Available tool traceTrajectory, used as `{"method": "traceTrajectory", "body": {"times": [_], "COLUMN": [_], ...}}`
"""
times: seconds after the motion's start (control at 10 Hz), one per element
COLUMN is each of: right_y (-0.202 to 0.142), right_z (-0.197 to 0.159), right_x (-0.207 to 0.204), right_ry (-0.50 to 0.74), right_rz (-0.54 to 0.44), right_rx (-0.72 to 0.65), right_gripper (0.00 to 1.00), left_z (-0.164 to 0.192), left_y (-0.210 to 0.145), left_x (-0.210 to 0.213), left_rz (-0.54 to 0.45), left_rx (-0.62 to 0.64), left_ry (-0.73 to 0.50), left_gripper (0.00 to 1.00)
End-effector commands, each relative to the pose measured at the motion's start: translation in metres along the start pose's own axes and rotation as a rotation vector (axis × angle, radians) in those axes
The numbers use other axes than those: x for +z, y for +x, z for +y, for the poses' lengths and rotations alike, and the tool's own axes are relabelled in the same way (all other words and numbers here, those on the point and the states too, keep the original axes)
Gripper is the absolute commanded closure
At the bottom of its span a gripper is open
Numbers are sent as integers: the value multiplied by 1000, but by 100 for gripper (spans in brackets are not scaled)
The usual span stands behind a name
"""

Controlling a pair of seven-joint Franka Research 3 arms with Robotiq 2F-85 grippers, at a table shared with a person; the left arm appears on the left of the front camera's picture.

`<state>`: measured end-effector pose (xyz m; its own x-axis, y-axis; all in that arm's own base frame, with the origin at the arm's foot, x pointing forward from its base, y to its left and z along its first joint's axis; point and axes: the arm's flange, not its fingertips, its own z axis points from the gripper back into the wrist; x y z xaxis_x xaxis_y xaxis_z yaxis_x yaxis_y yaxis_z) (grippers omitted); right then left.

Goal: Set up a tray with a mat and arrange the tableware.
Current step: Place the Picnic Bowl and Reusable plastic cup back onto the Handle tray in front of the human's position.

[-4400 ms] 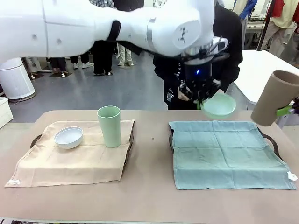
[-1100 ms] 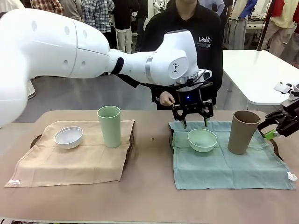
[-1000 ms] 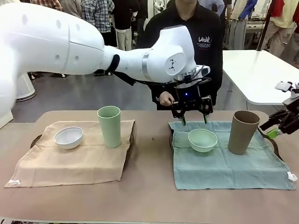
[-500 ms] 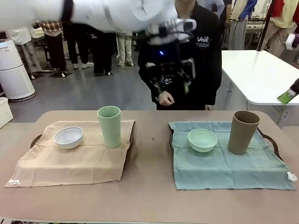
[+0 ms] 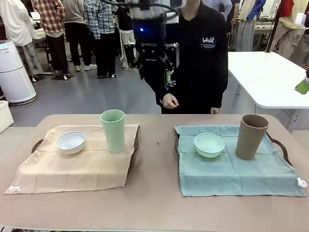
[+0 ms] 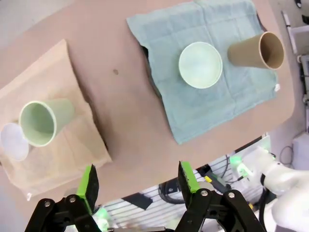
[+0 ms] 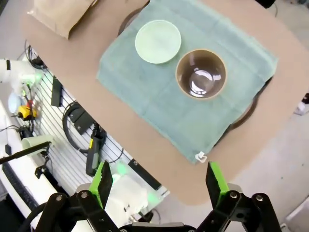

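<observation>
Table [image 5: 154,203]: trays set | left pincer [image 5: 153,60] apart, empty | right pincer [image 7: 159,181] apart, empty

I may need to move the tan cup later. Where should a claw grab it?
Take the tan-brown cup by its rim from above, one finger inside its open mouth. It stands upright on the teal mat, with the mint bowl close beside it.

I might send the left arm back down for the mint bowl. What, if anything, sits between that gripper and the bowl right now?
Nothing visible. The left gripper hangs open, high above the table, and the mint green bowl lies uncovered on the teal mat. The brown cup stands beside it, apart.
</observation>
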<state>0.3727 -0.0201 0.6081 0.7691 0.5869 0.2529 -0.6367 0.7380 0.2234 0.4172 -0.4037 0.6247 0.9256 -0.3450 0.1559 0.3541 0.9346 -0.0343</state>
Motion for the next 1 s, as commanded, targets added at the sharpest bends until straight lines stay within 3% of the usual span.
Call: {"method": "traceTrajectory", "body": {"times": [0.0, 0.7, 0.8, 0.9], "right_y": [-1, -1, 7, 8], "right_z": [-9, -8, 0, -6], "right_x": [-8, -6, 11, 27], "right_ry": [19, 21, 59, 30], "right_rz": [-25, -9, -6, -46], "right_rx": [18, 7, -43, -100], "right_gripper": [0, 0, 0, 0], "left_z": [-3, -5, 17, 58], "left_y": [6, 10, 14, 4], "left_x": [-8, -11, 9, 24], "left_rz": [1, -7, 15, 46], "left_rx": [16, -2, -10, -4], "left_ry": [-35, -21, -64, -198], "left_gripper": [15, 15, 15, 15]}}
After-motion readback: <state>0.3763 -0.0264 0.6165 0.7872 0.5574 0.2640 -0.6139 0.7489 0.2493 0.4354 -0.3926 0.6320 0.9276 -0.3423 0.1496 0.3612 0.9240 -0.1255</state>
